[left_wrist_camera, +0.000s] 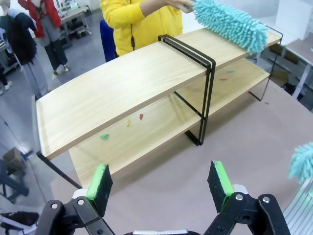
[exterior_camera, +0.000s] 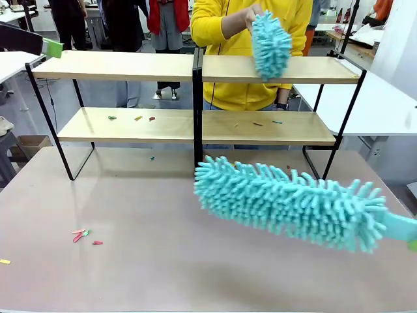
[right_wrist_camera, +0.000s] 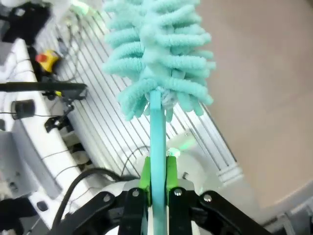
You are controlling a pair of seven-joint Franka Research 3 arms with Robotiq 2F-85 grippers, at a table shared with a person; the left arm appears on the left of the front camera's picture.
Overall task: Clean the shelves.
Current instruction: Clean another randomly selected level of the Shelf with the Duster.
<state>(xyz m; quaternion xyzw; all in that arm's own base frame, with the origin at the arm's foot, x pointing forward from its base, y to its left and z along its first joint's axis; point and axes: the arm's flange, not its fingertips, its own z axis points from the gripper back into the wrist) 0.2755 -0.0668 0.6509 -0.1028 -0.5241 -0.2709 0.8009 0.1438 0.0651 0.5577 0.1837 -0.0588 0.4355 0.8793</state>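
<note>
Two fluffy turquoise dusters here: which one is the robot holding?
The near duster over the table, its handle clamped in the right gripper. The far duster is in the person's hand at the shelves, top board.

left gripper [left_wrist_camera: 160, 185] open, right gripper [right_wrist_camera: 158, 172] clamped
left jaws spread wide at bottom of frame; right pads [right_wrist_camera: 145, 172] pinch duster [right_wrist_camera: 159, 58] handle, bottom centre

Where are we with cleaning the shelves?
Done: both top boards look bare. In hand: the right gripper grips a teal duster above the table; the person's duster is at the right-hand top one. Remaining: coloured scraps on both lower boards; the left gripper is open.
</note>
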